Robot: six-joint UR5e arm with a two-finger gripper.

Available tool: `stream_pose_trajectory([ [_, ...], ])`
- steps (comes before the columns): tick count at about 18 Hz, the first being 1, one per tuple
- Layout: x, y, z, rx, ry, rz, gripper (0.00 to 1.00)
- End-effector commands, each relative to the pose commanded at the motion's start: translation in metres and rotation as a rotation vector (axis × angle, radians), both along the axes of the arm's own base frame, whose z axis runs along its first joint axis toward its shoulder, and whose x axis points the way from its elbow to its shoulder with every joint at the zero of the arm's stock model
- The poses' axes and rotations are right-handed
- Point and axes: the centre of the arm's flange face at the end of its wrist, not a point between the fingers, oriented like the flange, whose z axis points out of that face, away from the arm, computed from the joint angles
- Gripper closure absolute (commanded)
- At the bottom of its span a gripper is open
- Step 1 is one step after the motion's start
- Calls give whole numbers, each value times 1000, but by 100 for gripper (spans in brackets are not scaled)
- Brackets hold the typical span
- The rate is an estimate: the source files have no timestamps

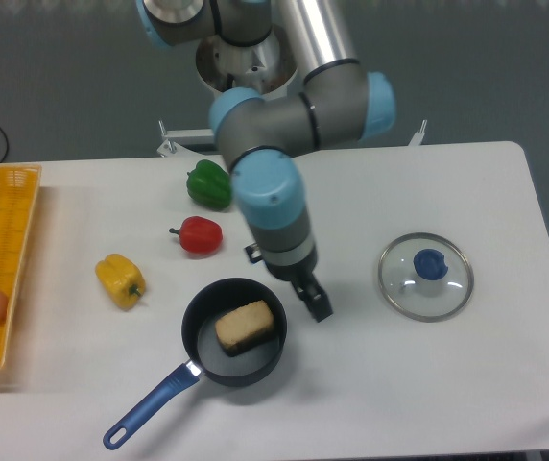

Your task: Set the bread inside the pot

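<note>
Pot (233, 332), handle running down-left away from the jaws, holds the bread (246, 326), long axis rising slightly toward them. Gripper (315, 303) hangs just right of the rim, empty; jaws fully open. Placement looks complete; only withdrawal remains.

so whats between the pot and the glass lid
Only the claw hangs there, beside the pot; bare table runs on to the glass lid, in the fixed camera view.
</note>
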Motion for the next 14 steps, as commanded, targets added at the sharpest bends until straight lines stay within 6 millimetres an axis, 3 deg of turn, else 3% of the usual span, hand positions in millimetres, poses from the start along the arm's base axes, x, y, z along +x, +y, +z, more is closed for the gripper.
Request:
stream_pose_trajectory([
  [5, -32, -23, -9, 28, -39, -52, 0],
  [10, -67, -33, -33, 53, -44, -91, 0],
  [14, -69, -37, -36, 47, -40, -85, 0],
])
